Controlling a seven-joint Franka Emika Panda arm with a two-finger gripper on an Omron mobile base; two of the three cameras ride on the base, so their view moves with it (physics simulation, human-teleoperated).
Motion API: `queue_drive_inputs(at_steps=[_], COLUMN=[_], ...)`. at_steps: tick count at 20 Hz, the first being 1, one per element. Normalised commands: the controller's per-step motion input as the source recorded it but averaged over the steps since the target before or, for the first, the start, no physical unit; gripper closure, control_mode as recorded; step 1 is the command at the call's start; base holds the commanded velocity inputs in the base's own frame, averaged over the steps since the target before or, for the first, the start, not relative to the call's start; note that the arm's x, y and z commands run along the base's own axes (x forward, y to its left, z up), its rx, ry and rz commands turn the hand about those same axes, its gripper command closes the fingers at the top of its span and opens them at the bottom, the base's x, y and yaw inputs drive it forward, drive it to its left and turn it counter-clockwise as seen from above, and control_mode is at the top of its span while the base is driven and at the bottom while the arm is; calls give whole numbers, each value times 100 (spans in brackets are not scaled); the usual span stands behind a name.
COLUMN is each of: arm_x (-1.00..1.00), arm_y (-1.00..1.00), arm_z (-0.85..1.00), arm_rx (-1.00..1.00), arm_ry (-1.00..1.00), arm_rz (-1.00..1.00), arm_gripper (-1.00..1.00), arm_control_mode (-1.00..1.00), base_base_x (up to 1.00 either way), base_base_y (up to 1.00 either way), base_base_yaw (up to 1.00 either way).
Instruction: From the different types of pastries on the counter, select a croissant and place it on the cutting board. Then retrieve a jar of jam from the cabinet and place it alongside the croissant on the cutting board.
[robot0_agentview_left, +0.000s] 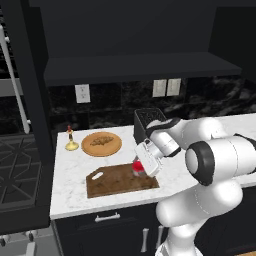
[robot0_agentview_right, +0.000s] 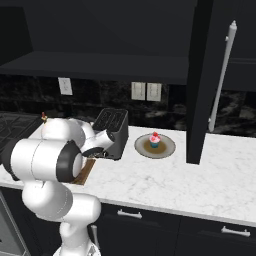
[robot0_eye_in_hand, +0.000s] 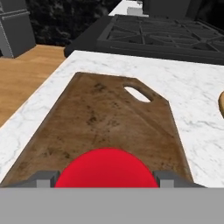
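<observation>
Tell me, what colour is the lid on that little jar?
Red. The jar of jam shows its lid best in the hand view.

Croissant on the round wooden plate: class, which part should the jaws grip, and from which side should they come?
Grip the golden-brown crescent croissant across its narrow middle, coming straight down from above. It lies flat on the round light-wood plate, so only its top and long sides are open.

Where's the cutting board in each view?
Left base view: cutting board at lower centre, before the round plate.
Right base view: a sliver at left, behind the arm.
Hand view: fills the middle, beyond the red lid.
Shared landmark: toaster, in both base views.
</observation>
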Motion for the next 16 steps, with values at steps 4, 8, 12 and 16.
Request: queue_drive_inputs(at_steps=[4,8,12,16], arm_x=[0,0,0,0], arm_y=[0,0,0,0], arm_z=[-25,-2,0,0], arm_rx=[0,0,0,0], arm_ry=[2,0,0,0], arm_rz=[0,0,0,0], arm_gripper=[-100,-100,-100,-100], arm_control_mode=[-100,-100,-100,-100], base_base_x=[0,0,0,0], base_base_y=[0,0,0,0], base_base_yaw=[0,0,0,0])
